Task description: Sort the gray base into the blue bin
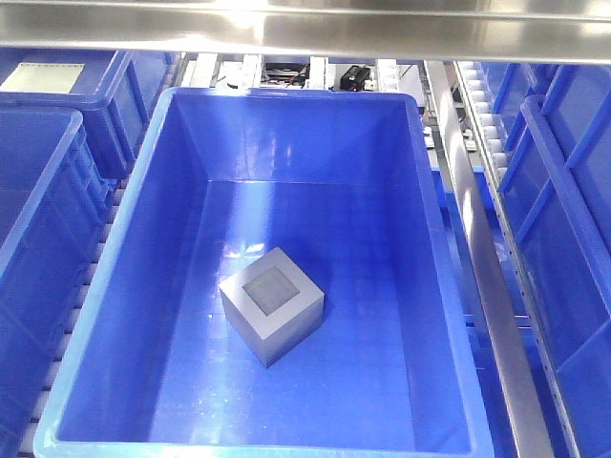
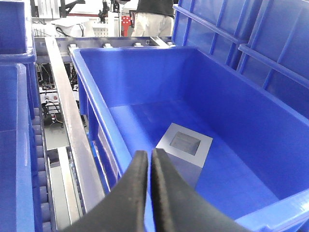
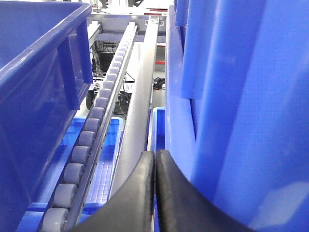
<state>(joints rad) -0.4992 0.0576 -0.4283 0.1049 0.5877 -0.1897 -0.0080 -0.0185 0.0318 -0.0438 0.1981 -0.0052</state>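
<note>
The gray base rests on the floor of the blue bin, a little left of the middle, with its square recess facing up. The left wrist view shows the same gray base inside the blue bin, just beyond and right of my left gripper, which is shut with nothing between its black fingers and sits near the bin's left wall. My right gripper is shut and empty, over a gap between crates outside the bin. Neither gripper appears in the front view.
Other blue crates flank the bin: one at the left, one with a pale label sheet at the back left, more at the right. Metal rails and roller tracks run between them. A steel bar crosses overhead.
</note>
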